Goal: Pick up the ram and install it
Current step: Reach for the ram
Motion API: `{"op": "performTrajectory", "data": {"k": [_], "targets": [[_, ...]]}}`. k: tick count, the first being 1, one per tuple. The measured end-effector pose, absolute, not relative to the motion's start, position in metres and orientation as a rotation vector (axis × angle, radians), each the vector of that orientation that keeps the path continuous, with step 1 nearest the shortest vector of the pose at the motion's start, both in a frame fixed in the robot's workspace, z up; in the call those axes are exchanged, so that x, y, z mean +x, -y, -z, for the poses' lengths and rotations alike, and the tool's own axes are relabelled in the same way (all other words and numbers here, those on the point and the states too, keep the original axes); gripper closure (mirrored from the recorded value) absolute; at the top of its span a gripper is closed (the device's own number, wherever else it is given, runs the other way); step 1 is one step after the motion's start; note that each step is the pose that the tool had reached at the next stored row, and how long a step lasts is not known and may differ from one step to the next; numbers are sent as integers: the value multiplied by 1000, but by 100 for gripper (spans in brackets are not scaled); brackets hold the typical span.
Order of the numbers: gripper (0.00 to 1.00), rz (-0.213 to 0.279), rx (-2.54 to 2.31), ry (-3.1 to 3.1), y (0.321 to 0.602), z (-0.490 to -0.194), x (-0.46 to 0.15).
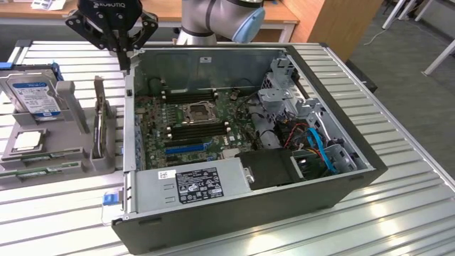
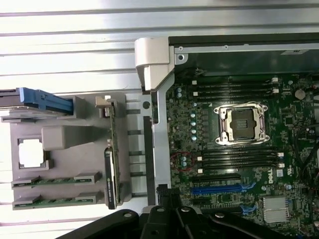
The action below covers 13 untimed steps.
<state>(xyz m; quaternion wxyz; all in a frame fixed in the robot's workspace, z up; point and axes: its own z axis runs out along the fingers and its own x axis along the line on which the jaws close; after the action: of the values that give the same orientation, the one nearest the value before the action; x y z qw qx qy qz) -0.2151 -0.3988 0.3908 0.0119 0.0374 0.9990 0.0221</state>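
2 green ram sticks [image 2: 55, 180], grey tray [image 2: 65, 137], blue-white HDD label [image 1: 35, 96], green mobo [image 1: 153, 114], blue slot [image 1: 186, 146], black gripper [image 1: 125, 66].

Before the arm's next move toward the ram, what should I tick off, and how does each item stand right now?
1. Gripper carrying nothing: ok, nothing sits between its fingers.
2. Gripper open for a pick: not ok, it is shut.
3. Ram sticks seated in the grey holder: ok, untouched.
4. Gripper over the holder: not ok, it hangs by the computer case wall.
5. Memory slots on the motherboard free: ok, they look empty.
6. Slot latches open: cannot tell.
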Motion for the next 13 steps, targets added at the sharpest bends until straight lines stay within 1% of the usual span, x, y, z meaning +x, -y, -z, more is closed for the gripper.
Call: {"op": "performTrajectory", "data": {"k": [13], "targets": [[90, -69, 117, -3115, 399, -390, -232]]}}
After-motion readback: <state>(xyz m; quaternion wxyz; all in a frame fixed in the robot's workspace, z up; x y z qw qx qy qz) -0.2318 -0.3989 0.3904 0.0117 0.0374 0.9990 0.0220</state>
